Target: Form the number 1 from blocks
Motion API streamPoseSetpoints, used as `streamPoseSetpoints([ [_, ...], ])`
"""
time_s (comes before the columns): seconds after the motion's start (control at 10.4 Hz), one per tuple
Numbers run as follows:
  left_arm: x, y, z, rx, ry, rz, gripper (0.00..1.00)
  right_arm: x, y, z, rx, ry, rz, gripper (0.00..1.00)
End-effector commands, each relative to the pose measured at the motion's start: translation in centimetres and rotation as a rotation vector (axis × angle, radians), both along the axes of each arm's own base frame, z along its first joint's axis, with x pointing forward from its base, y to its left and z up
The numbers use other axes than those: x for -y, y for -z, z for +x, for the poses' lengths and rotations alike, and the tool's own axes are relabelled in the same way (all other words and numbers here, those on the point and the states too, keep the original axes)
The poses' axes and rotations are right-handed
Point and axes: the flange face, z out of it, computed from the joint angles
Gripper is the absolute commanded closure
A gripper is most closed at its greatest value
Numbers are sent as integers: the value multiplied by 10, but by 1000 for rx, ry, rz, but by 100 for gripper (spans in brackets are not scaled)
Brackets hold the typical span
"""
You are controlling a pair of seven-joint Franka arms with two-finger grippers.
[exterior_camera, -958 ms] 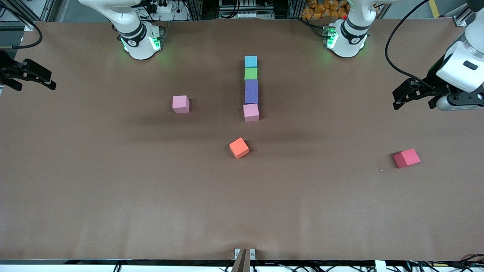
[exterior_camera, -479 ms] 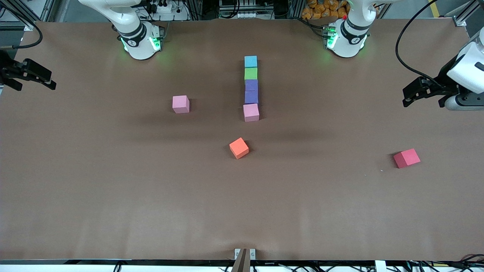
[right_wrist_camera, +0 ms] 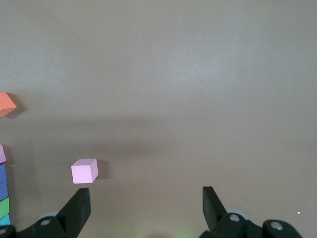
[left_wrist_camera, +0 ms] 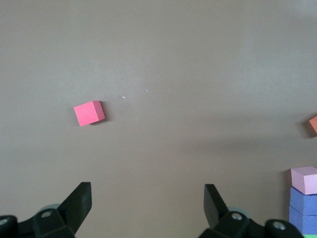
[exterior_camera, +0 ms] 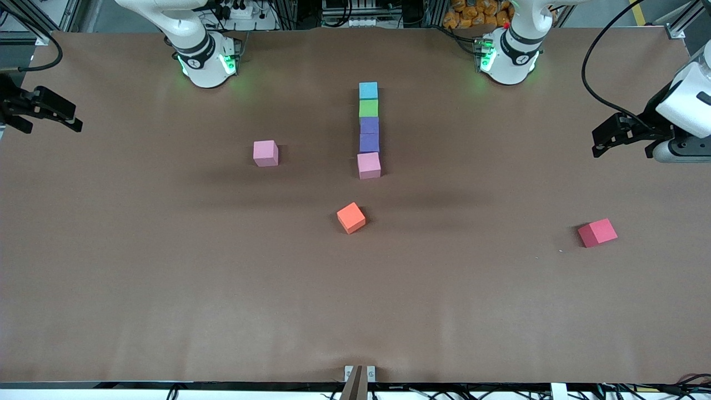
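Observation:
Five blocks form a straight column mid-table: light blue (exterior_camera: pixel 368 90), green (exterior_camera: pixel 368 108), two purple (exterior_camera: pixel 369 134), then pink (exterior_camera: pixel 369 165) nearest the front camera. An orange block (exterior_camera: pixel 351 217) lies loose, nearer the camera than the column. A second pink block (exterior_camera: pixel 265 153) sits toward the right arm's end, and a red block (exterior_camera: pixel 597 232) toward the left arm's end. My left gripper (exterior_camera: pixel 621 150) hangs open and empty over its table end; its wrist view shows the red block (left_wrist_camera: pixel 89 112). My right gripper (exterior_camera: pixel 53 128) waits open over its end, the loose pink block (right_wrist_camera: pixel 84 171) ahead of it.
The brown table (exterior_camera: pixel 166 289) carries only the blocks. Both arm bases (exterior_camera: pixel 205 61) stand along the edge farthest from the camera. A small bracket (exterior_camera: pixel 359 373) sits at the table's near edge.
The left gripper has drawn back toward its end of the table. The right arm and all blocks are unchanged.

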Motion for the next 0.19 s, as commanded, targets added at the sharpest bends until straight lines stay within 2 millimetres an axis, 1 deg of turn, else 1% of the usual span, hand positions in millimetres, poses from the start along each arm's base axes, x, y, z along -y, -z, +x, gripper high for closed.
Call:
streamPoseSetpoints([
  [0.0,-2,-5,-2,1,11,22,0,3,-5,-5,-1,-10,-11,0],
  [0.1,-2,-6,-2,2,7,21,0,3,-5,-5,-1,-10,-11,0],
])
